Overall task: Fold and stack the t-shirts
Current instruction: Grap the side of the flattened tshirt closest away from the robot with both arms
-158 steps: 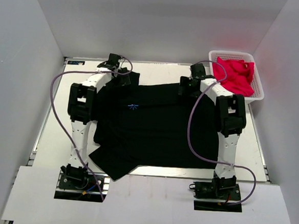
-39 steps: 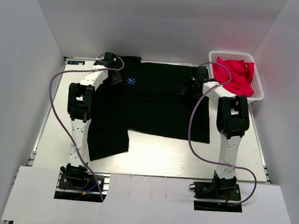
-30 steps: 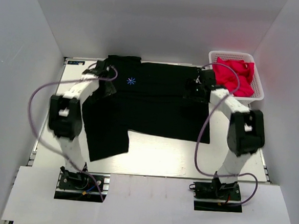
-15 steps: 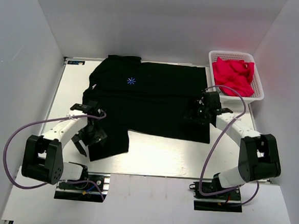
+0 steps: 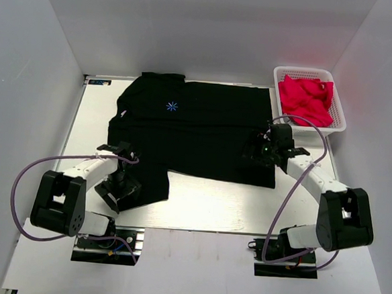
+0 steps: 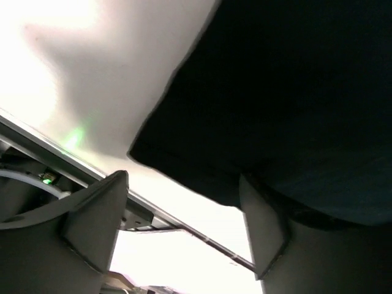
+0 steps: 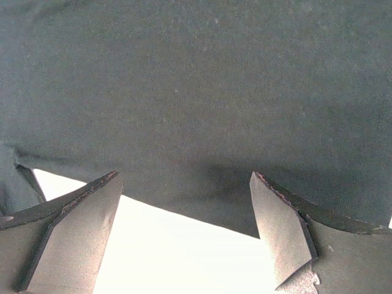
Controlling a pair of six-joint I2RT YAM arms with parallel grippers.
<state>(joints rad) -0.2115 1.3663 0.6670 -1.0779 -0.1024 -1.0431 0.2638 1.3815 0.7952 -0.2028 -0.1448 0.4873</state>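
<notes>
Black t-shirt (image 5: 204,131) lies spread flat on the far half of the table (image 5: 211,212), print facing up. Over its near-left flap the left gripper (image 5: 117,184) hovers with jaws apart. At the near-right hem the right gripper (image 5: 266,149) is likewise spread.

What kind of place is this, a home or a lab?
Probably a robot lab cell: white walls box in a table, two arms are bolted at its near edge, and a black t-shirt lies on it.
</notes>
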